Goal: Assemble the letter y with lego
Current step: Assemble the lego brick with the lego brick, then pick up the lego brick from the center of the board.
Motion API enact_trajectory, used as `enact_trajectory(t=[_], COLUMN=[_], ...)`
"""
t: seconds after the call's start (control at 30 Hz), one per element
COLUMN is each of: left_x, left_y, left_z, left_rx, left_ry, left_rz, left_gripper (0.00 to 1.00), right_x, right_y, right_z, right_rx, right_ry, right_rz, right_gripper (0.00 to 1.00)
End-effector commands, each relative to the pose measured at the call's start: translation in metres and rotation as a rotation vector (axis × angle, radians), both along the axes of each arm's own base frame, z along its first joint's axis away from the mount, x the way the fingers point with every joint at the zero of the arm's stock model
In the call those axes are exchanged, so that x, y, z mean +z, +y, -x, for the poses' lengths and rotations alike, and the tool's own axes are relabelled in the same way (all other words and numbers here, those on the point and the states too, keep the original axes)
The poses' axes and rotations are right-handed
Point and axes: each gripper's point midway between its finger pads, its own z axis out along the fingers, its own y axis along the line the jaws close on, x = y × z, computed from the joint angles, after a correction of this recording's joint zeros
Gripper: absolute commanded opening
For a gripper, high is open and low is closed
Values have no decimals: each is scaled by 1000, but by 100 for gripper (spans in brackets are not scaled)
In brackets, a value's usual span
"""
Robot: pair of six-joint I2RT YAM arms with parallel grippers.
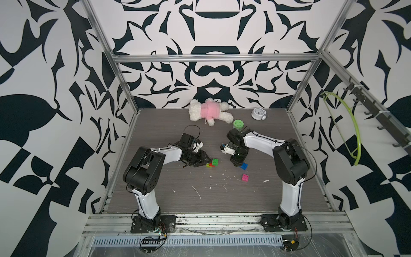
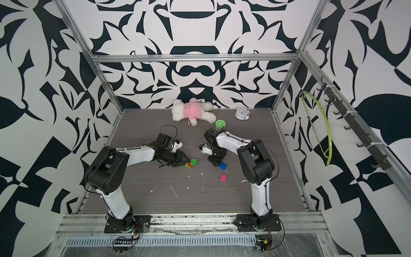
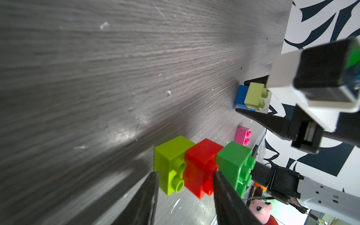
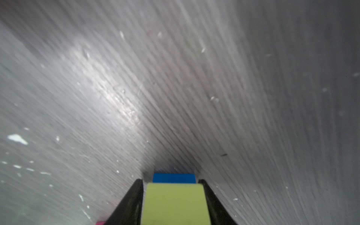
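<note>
A pink brick (image 1: 245,177) lies loose, near right. Farther, the left gripper (image 1: 206,163), its arm stretched low rightward, clamps the joined yellow-green brick (image 3: 171,159) and red brick (image 3: 202,165), with a green brick (image 1: 215,161) attached. The right gripper (image 1: 238,165) points down, jaws flanking a second yellow-green brick (image 4: 175,204) atop the blue brick (image 1: 244,166), plain only in the wrist views; whether they grip it cannot be told.

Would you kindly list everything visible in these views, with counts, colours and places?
Table: 1, grey woodgrain, under everything.
Plush toy: 1, white and pink, rear centre.
Jar: 1, green, near plush toy.
Clock: 1, white, rear right.
Hanger: 1, yellow-green, right wall rail.
Brick row: 3 joined, yellow-green, red, green, table centre.
Blue brick: 1, under yellow-green brick.
Pink brick: 1, loose, front of blue brick.
Left end effector: black, gripping brick row.
Right end effector: black, astride yellow-green brick.
</note>
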Motion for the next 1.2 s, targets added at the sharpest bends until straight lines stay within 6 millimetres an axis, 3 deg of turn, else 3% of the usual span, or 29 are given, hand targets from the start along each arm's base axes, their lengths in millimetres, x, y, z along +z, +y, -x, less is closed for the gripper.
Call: enact_trajectory(t=[0.0, 0.23, 0.33, 0.43, 0.57, 0.67, 0.8, 0.9, 1.17], left_x=[-26, -27, -28, -28, -30, -31, -29, -28, -26], left_y=[24, 24, 25, 25, 26, 26, 26, 26, 26], left_z=[11, 11, 11, 11, 13, 13, 14, 13, 13], left_rx=[36, 37, 39, 42, 43, 44, 45, 45, 45], left_ry=[50, 52, 54, 56, 63, 65, 61, 57, 51], left_rz=[-127, -129, -133, -135, -137, -137, -134, -132, -130], left_gripper=[49, 49, 49, 49, 49, 49, 49, 49, 49], right_x=[21, 74, 103, 115, 110, 93, 66, 57, 39], right_y=[5, 10, 3, -7, -23, -39, -43, -40, -24], right_z=[-6, -19, -25, -9, 29, 62, 96, 103, 100], right_rx=[-11, -81, -256, -506, -849, -1070, -1180, -1192, -1158], right_ry=[-52, -200, -281, -258, -170, -108, -27, -7, 19], right_rz=[-43, -110, -137, -161, -168, -111, -62, -42, -5], right_gripper=[53, 57, 57, 56, 52, 50, 47, 47, 49])
